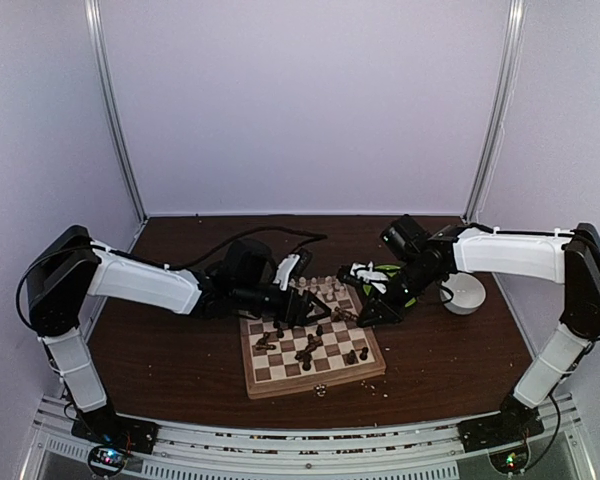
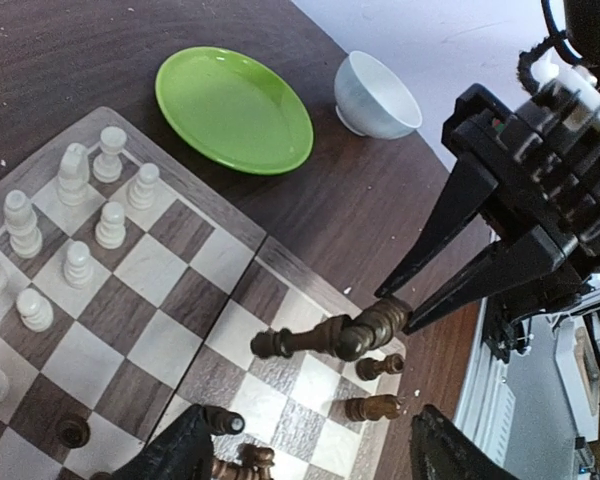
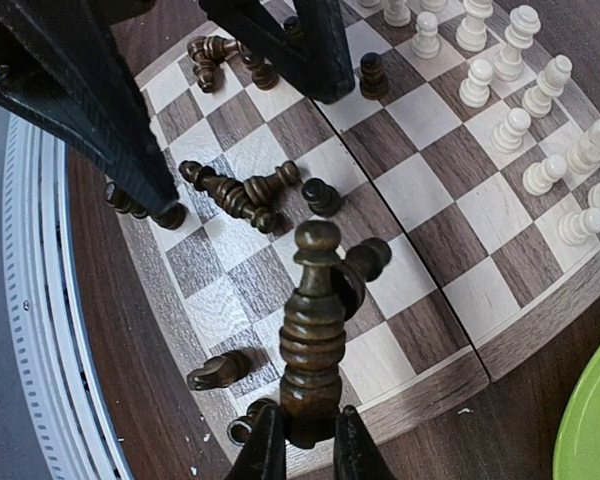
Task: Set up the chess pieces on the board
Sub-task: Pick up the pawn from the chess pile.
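The board [image 1: 280, 375] lies in the middle of the table. Pale chess pieces [image 2: 80, 220] stand in rows at its far side, also in the right wrist view [image 3: 520, 100]. Several dark pieces [image 3: 230, 195] lie tipped on the near squares. My right gripper [image 3: 312, 455] is shut on the base of a dark brown piece [image 3: 312, 330] and holds it over the board's right edge. The held piece also shows in the left wrist view [image 2: 378, 326]. My left gripper [image 2: 310, 462] is open and empty, low over the dark pieces, close to the right gripper [image 1: 368, 313].
A round green plate [image 2: 235, 110] and a white bowl [image 2: 375, 95] sit right of the board. The bowl also shows in the top view [image 1: 465, 293]. The left gripper's black fingers [image 3: 90, 110] reach across the board close to my right gripper. White crumbs dot the table at the board's edge.
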